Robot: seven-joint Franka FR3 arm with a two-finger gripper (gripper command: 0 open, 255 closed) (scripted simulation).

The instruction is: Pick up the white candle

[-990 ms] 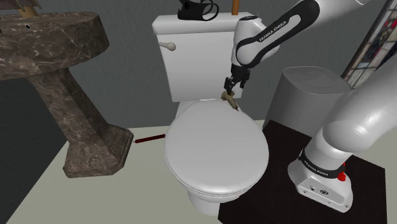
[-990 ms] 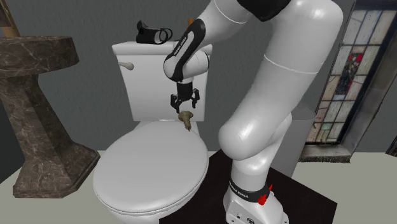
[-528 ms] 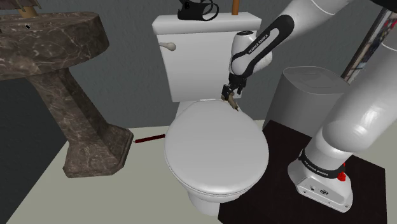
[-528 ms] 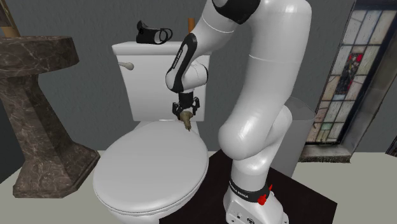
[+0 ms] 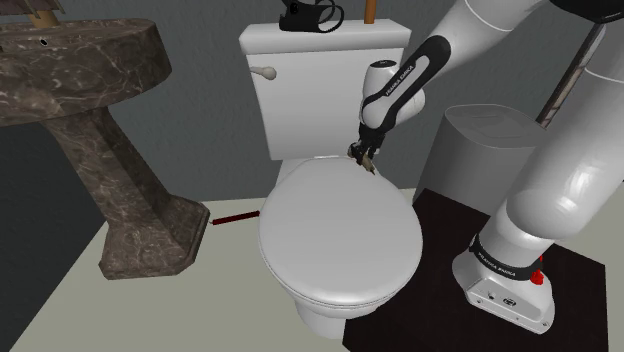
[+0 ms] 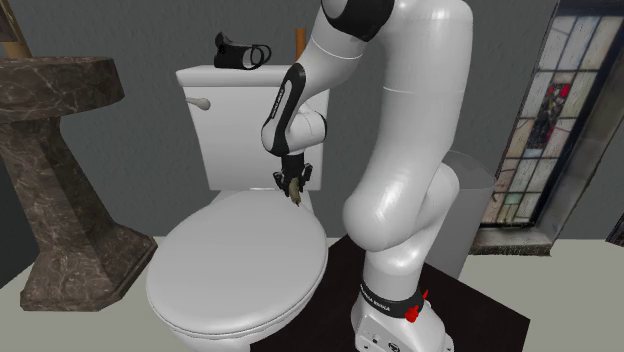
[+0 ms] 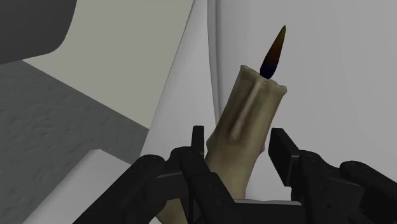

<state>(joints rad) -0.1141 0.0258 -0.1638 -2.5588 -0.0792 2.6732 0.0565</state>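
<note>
Shoulder view: all-black gripper hangs at the lit cream wax candle, rear of the white toilet lid; second exterior view: likewise; wrist view: fingers apart, straddling it; we should close squarely, low, before lifting.

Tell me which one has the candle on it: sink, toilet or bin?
The toilet: the candle sits on its white lid; marbled sink and grey bin stand aside.

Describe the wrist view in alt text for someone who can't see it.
A cream candle with a dark, pointed flame sits between the two open black fingers of the robot's pincer, one finger on each side of it. Behind it is the smooth white surface of a toilet.
</note>
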